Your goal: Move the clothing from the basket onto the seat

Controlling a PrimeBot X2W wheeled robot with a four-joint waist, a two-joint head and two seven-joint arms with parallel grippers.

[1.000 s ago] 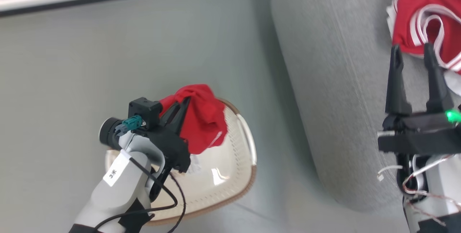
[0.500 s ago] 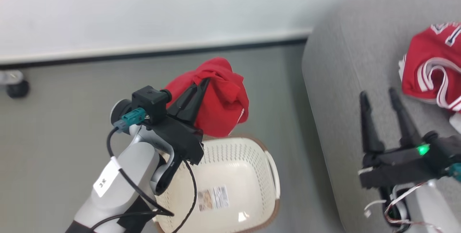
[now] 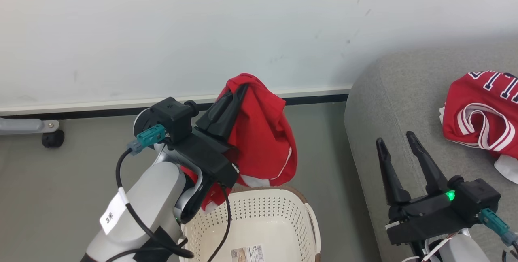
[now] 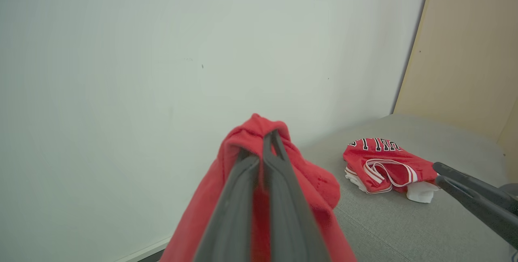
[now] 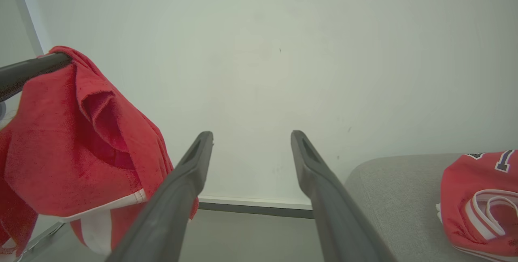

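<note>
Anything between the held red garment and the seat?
Nothing visible blocks it. The red garment hangs over the basket; bare floor lies between it and the seat. The right jaws hover open over the seat's near edge.

Left arm raised, grip closed; right arm low, jaws wide.
Pale grey left forearm [image 3: 139, 205] slants up from the near left. Its black, long-fingered left gripper [image 3: 242, 88] points up and to the far right, fingers pressed together on a fold of red garment [image 3: 263, 140]. The black right gripper [image 3: 394, 138] sits near right, two long fingers spread apart and pointing away.
</note>
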